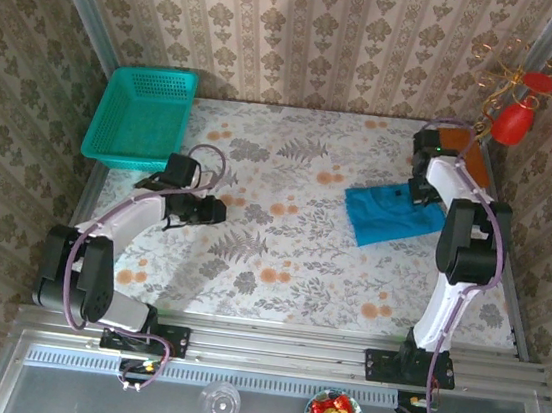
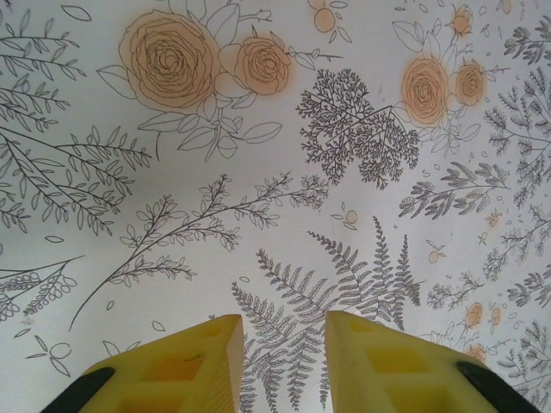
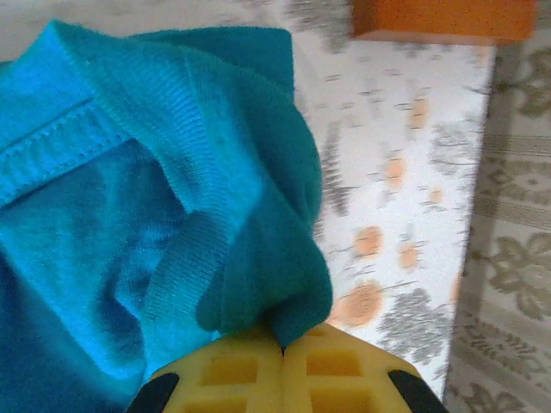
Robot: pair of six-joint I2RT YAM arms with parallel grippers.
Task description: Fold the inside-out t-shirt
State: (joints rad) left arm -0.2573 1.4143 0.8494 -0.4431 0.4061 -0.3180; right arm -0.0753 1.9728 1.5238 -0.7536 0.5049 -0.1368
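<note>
Teal-blue cotton t-shirt (image 1: 387, 218): it lies as a flat, nearly neat rectangle on the right part of the floral-print surface (image 1: 290, 259), toward the far right corner. Up close, the t-shirt (image 3: 120, 215) shows us stitched seams and a ribbed band, with several layers overlapping.
Right grip: our right pincer (image 1: 420, 192) sits at the far edge of the t-shirt. In the wrist view the right pincer (image 3: 282, 346) has its yellow pads pressed together on a thin fold of cloth beside the ribbed band.
Left side: our left pincer (image 1: 213, 211) hovers over bare surface, well apart from the t-shirt. In the wrist view the left pincer (image 2: 284, 323) is parted, with nothing between its pads.
Slip risk: we judge the bite small and right at the pad tips, so a quick lift or pull could let the soft cloth slide out.
Layer risk: we cannot tell how many layers are pinched. If more than one, a lift would carry the t-shirt along rather than open it, and the fold would come out crooked.
Drag risk: nothing pins the other side, so a pull from one pincer would likely slide the whole t-shirt across the surface.
Edge risk: an orange-brown block (image 1: 461, 149) stands near the right pincer, as does the surface's right edge. A swing that way could snag cloth or knock the block.
Reach risk: the left arm must cross toward the right one, and we judge a collision possible if both close on the same corner.
</note>
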